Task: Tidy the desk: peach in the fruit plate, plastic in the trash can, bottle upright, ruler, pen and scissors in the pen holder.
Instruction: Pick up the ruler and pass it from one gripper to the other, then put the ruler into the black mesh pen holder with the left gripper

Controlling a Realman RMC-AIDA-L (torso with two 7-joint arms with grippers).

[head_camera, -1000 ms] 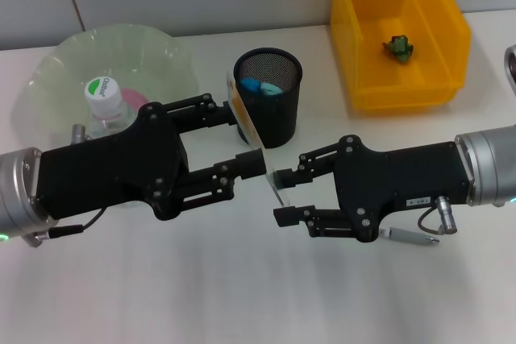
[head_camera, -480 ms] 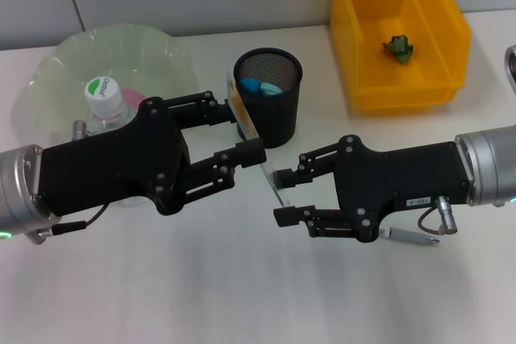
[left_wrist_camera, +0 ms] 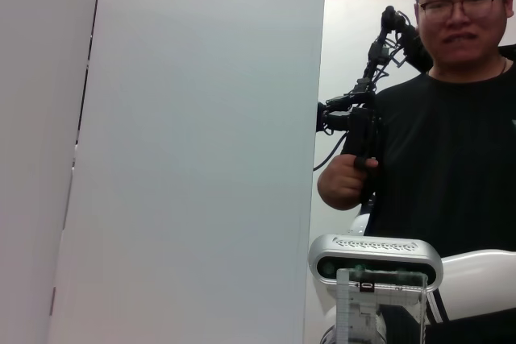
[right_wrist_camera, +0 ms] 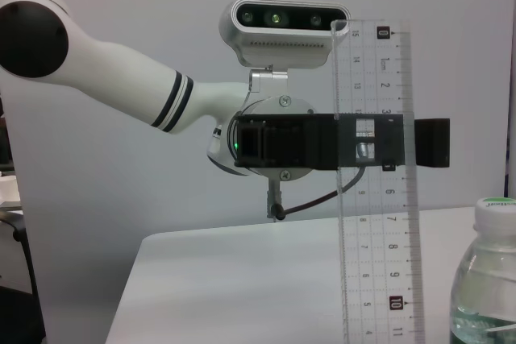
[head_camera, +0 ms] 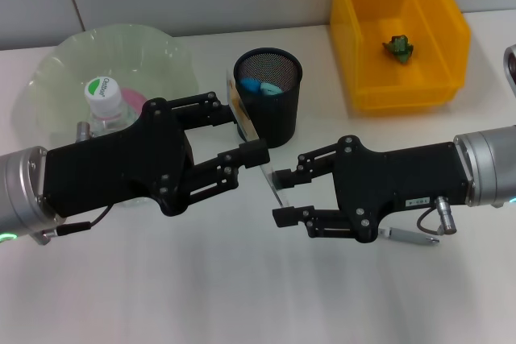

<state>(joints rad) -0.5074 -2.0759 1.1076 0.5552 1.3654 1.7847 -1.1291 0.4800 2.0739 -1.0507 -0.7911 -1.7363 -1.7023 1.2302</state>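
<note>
Ruler (right_wrist_camera: 375,231) handover above the white tabletop (head_camera: 242,304), with items given from largest to smallest. The fruit plate (head_camera: 64,54) sat at far left and the trash can (head_camera: 403,98) at far right, a scrap of green plastic (head_camera: 399,46) already inside it. The left gripper (head_camera: 246,132) reached in from the left and the right gripper (head_camera: 280,196) from the right, meeting nose to nose at centre.

The pen holder (head_camera: 278,118) stood just far of that meeting point, with the scissors (head_camera: 260,86) already inside it. The bottle (head_camera: 102,90) stood upright at the plate, behind the left arm.

The ruler stood on end between the two grippers, long axis near vertical and flat face turned toward each wrist. The right jaws appeared clenched across its width at the lower end. The left jaws appeared clenched across its width higher up, though contact at the edges could not be confirmed outright.

The ruler's top lay just left of the holder's rim. The left gripper was therefore the nearer one for the drop, by a short carry to the right and far. The rim and the scissor handles were judged the likely obstructions.

The pen (head_camera: 407,237) lay on the tabletop beneath the right gripper, not yet stowed.
</note>
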